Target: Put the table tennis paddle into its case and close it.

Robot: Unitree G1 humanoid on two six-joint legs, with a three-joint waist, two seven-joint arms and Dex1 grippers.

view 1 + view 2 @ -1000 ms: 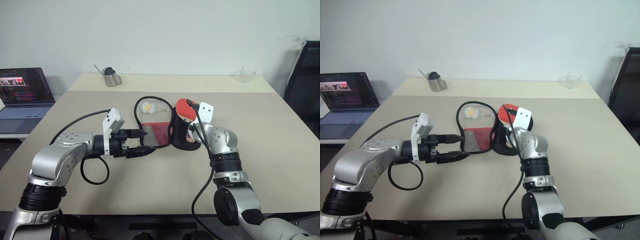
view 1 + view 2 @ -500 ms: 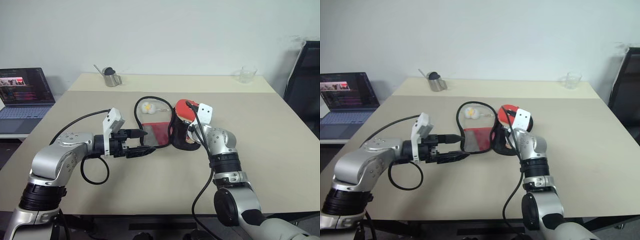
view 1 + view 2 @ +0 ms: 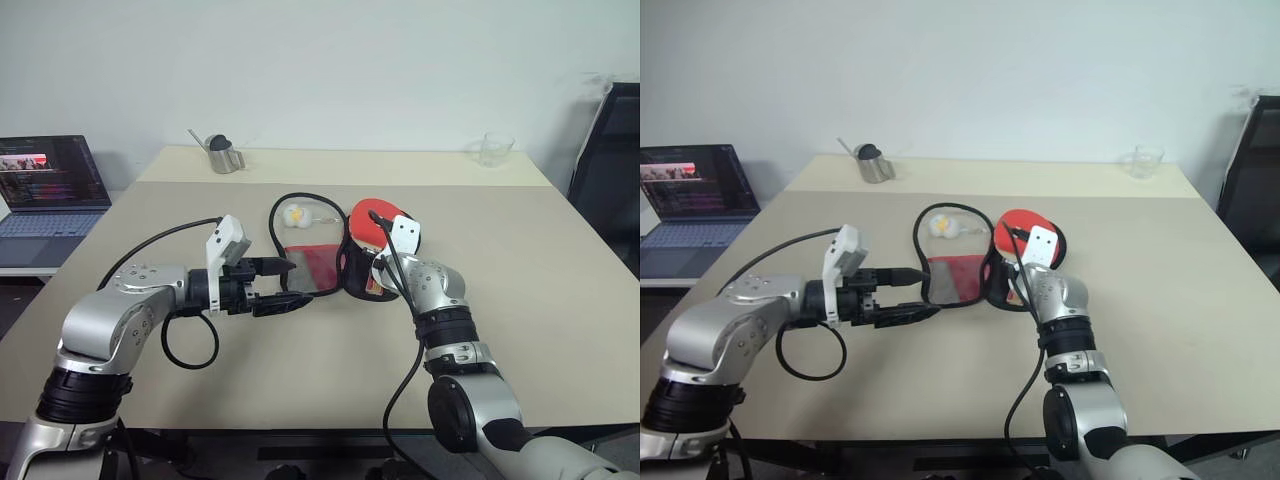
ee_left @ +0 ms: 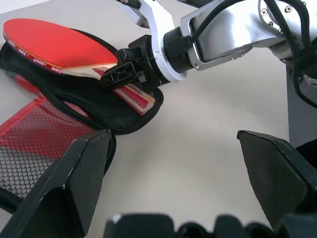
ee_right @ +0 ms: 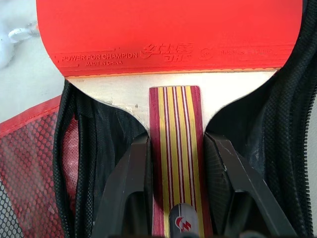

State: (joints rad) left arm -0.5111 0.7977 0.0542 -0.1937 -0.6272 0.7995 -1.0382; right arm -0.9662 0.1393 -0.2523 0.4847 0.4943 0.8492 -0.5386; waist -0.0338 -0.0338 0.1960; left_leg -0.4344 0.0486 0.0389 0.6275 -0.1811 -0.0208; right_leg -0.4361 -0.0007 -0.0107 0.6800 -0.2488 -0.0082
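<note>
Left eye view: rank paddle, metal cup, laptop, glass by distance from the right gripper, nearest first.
1. Paddle: in the right gripper's fingers, handle clamped, over the open case.
2. Metal cup: far edge of the table, to the left.
3. Glass: far edge, to the right; too close to the cup to rank.
4. Laptop: off the table's left side.

Setting: office or lab-style workroom.
Evidence:
- Plain white wall (image 3: 330, 70) at twelve o'clock, bare and evenly lit.
- Large beige table (image 3: 560, 300), a seam running across it near the far end.
- Open laptop (image 3: 45, 190) at ten o'clock on a separate lower white surface, screen lit with dark windows.
- Black office chair (image 3: 612, 170) at two o'clock, beside the table's edge.
- Small metal pitcher (image 3: 222, 154) at eleven o'clock on the table.
- Clear glass cup (image 3: 494, 149) at one o'clock on the table.
</note>
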